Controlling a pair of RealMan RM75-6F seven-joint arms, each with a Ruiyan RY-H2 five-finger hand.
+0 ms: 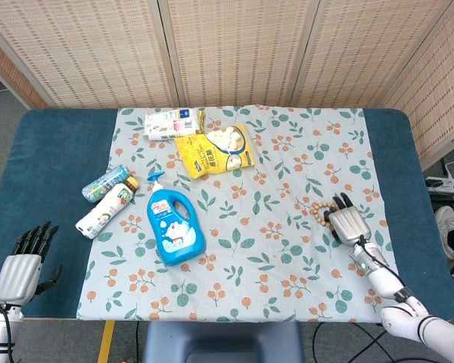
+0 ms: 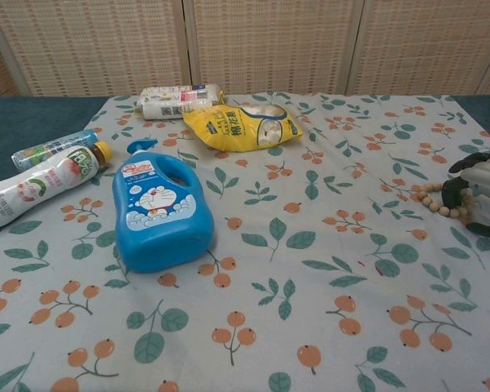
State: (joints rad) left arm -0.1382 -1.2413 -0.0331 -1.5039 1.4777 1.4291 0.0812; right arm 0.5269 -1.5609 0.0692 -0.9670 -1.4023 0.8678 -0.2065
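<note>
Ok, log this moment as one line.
right robot hand: over bead bracelet, grasp unclear | left robot hand: open, idle | blue jug: untouched

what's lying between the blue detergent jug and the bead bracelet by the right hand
Nothing: between the blue detergent jug and the bead bracelet only bare floral cloth shows, plain in the head and chest views.
</note>
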